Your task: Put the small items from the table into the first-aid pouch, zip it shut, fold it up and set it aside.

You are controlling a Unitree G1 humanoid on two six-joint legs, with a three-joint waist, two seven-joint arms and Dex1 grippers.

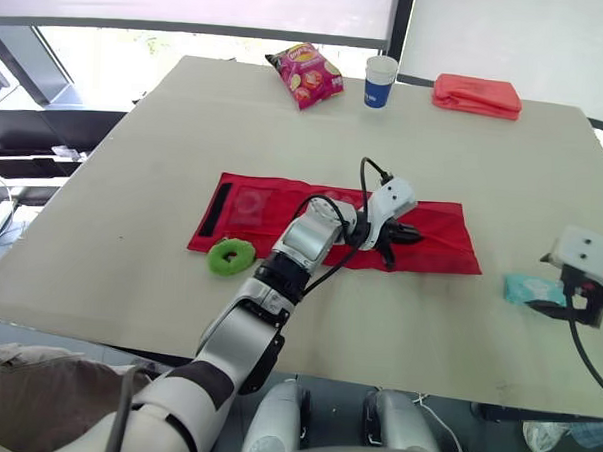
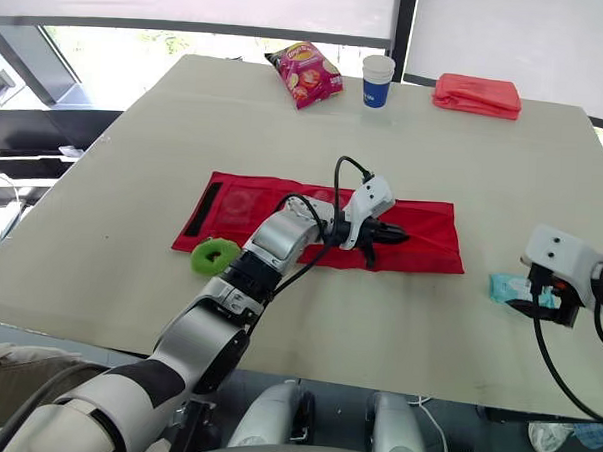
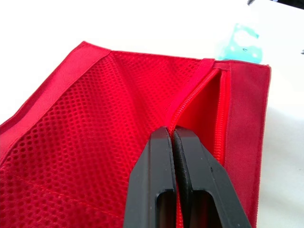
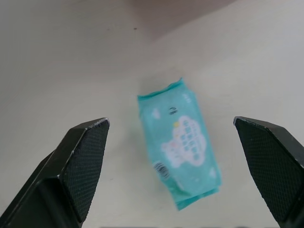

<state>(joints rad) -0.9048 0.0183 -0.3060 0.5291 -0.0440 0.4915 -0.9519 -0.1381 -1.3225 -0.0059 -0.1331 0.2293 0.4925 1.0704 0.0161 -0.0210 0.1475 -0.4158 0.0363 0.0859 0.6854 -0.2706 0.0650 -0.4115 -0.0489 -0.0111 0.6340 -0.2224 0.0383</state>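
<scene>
The left hand [image 3: 172, 135] has its fingers pressed together, pinching the zipper edge of the red pouch [image 1: 441, 237], whose zip gapes open beyond the fingertips; the pouch lies unfolded and flat mid-tabletop [image 1: 186, 131]; a green ring [image 1: 230, 256] sits just beside its near edge; the right hand [image 4: 169, 122] hovers with fingers wide apart over a teal wipes packet [image 4: 183, 147] lying off the pouch's right end; a snack bag [image 1: 304, 74], paper cup [image 1: 381, 81] and red bundle [image 1: 476, 96] line the far side.
</scene>
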